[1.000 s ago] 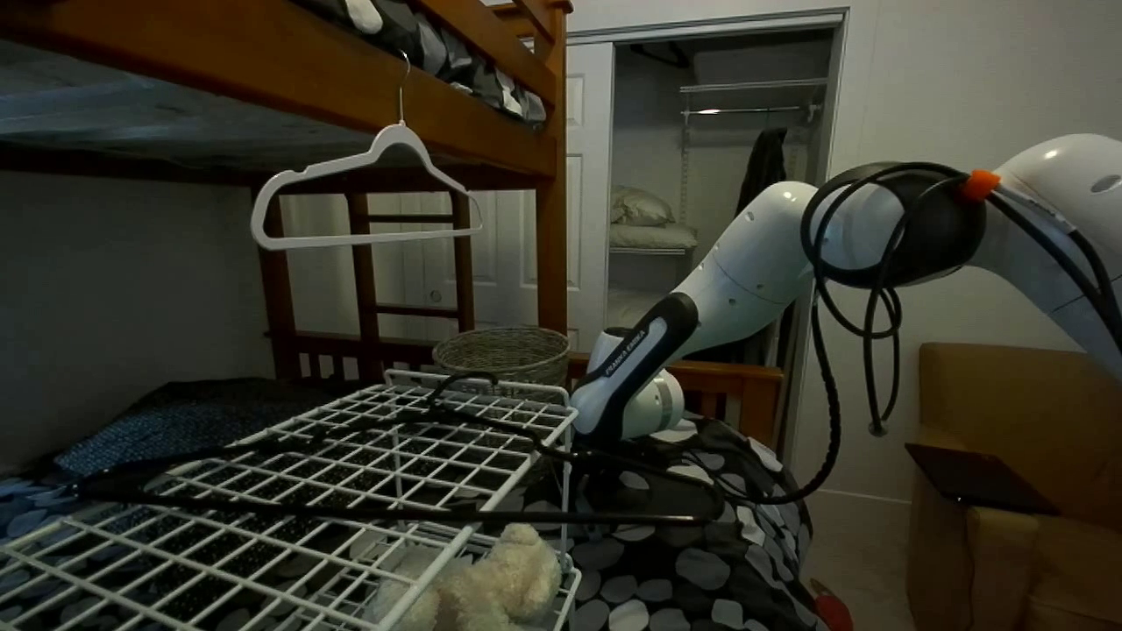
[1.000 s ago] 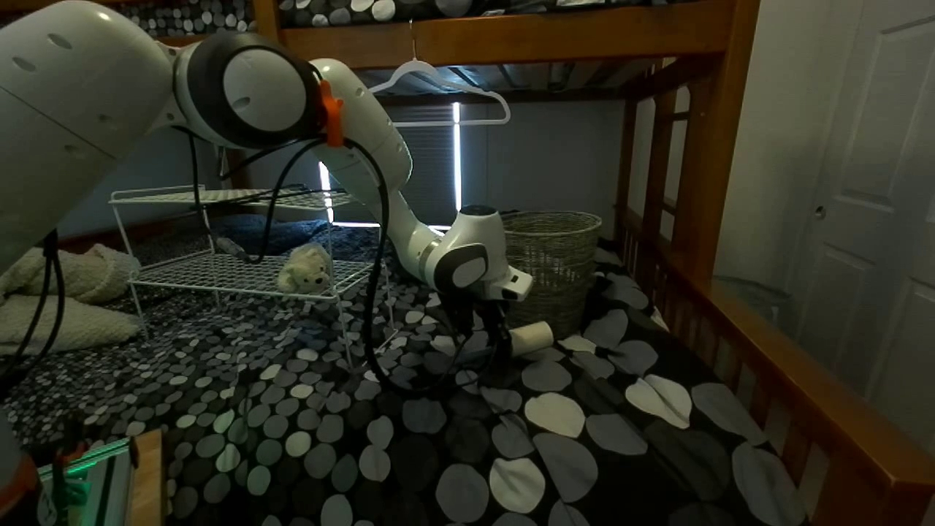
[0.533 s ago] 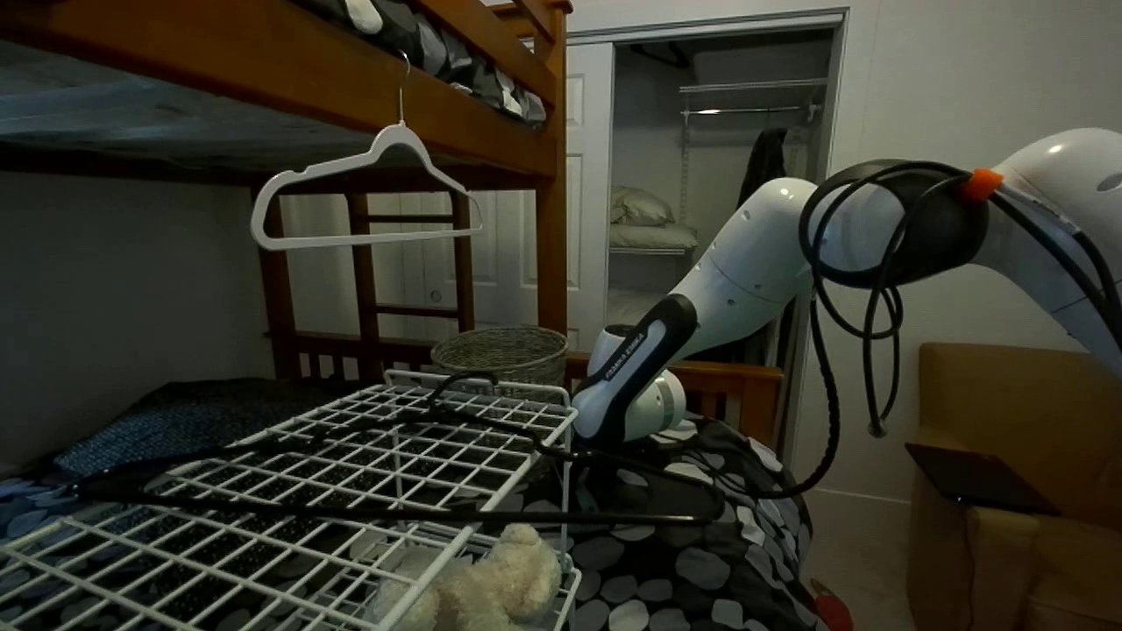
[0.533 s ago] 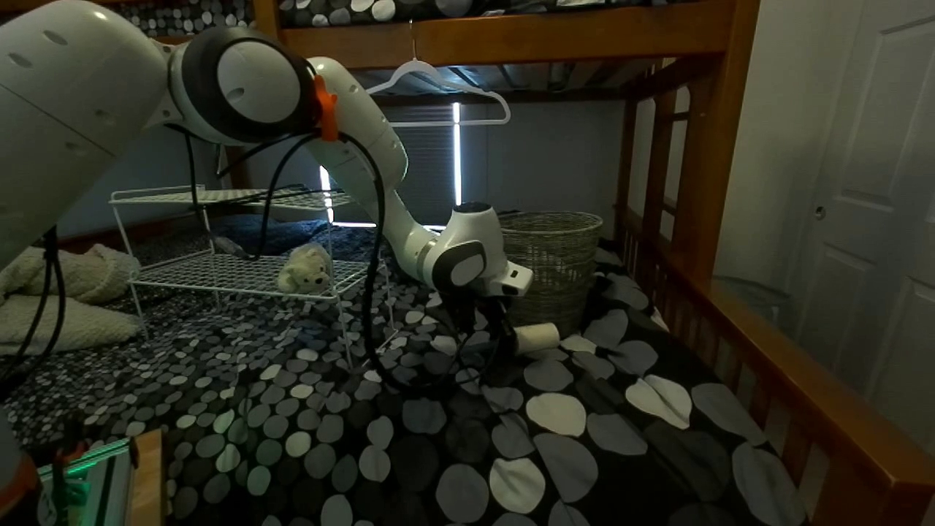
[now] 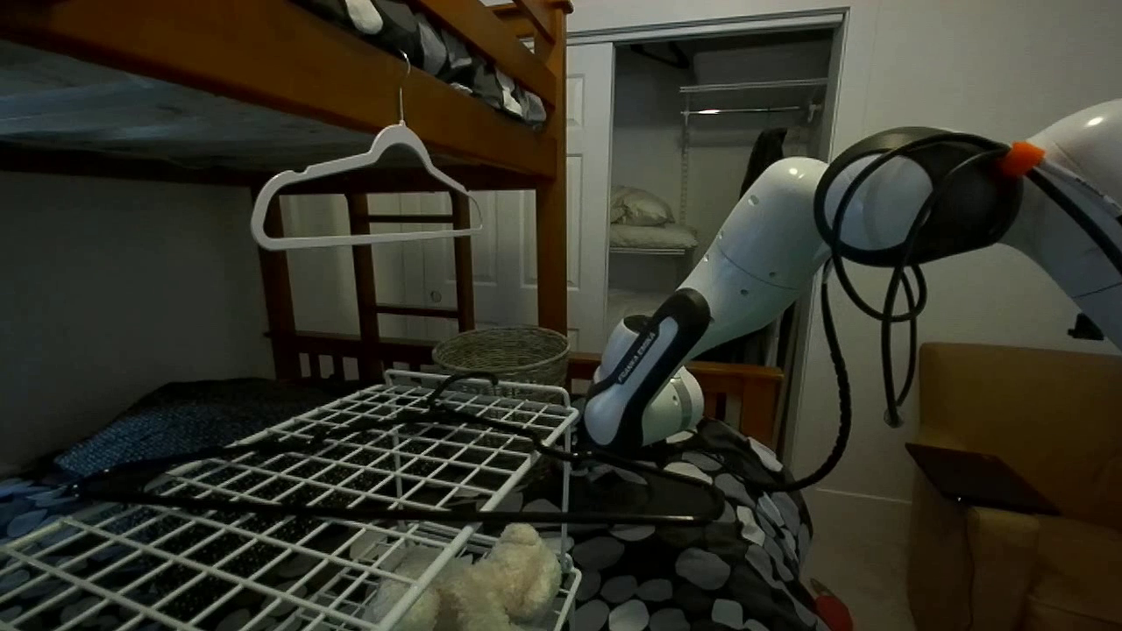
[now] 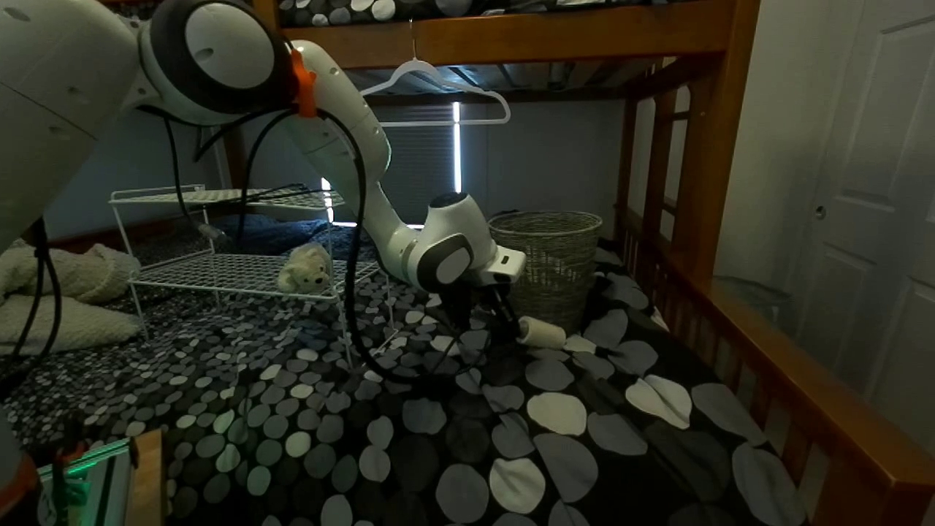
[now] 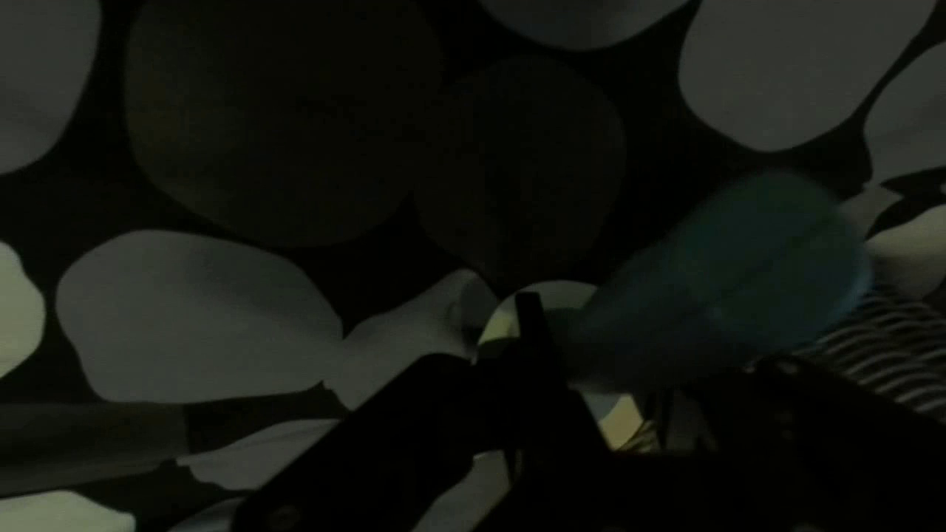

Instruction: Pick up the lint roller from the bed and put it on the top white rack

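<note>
Lift step, I judge; gripper (image 6: pixel 514 326) looks clamped narrow on lint roller (image 6: pixel 543 333); next: raise clear, swing over top white rack (image 5: pixel 359 464).

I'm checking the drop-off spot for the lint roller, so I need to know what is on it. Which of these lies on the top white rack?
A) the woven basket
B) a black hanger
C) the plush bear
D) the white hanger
B: in an exterior view a black hanger lies across the wire grid of the top white rack, one end showing past its edge.
</note>
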`<state>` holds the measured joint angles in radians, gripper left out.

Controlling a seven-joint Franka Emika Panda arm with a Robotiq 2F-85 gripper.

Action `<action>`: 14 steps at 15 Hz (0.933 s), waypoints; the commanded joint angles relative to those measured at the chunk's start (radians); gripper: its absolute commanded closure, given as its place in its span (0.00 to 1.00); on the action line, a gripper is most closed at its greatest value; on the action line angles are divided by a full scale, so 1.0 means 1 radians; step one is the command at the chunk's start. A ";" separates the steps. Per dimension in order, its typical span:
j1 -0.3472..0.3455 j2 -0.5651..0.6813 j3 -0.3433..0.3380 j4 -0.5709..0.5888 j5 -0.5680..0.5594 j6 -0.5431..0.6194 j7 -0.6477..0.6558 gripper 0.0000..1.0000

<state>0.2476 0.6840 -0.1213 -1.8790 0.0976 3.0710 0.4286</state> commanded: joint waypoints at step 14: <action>0.238 -0.353 -0.231 -0.389 0.021 0.131 0.055 0.93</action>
<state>0.4233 0.4671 -0.3100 -2.1308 0.1315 3.2021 0.4900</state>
